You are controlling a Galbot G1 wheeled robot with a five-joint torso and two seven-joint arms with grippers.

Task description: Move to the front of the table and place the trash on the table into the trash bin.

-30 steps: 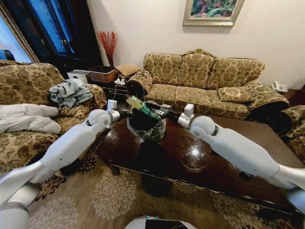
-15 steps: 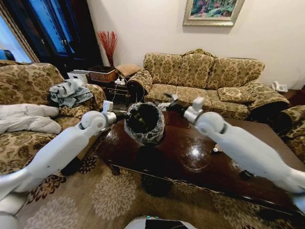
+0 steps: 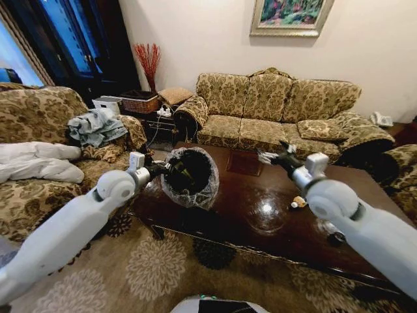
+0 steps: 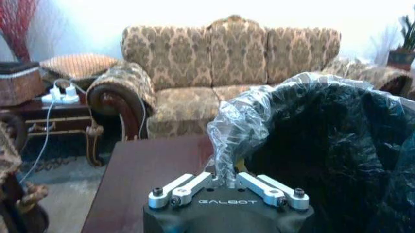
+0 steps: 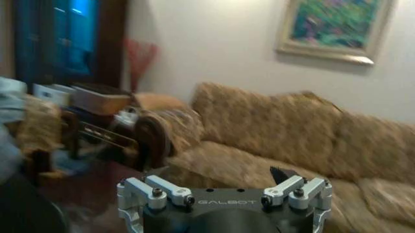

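The left gripper pinches the plastic liner of the trash bin, tipped at the surface's left end with its mouth and long axis toward the camera — a slip of the thin bag could drop it. The right gripper hangs open and empty above the surface, near a small bottle.

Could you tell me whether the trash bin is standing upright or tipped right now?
Tipped: the trash bin leans with its mouth facing the camera, its bag pinched by the left gripper.
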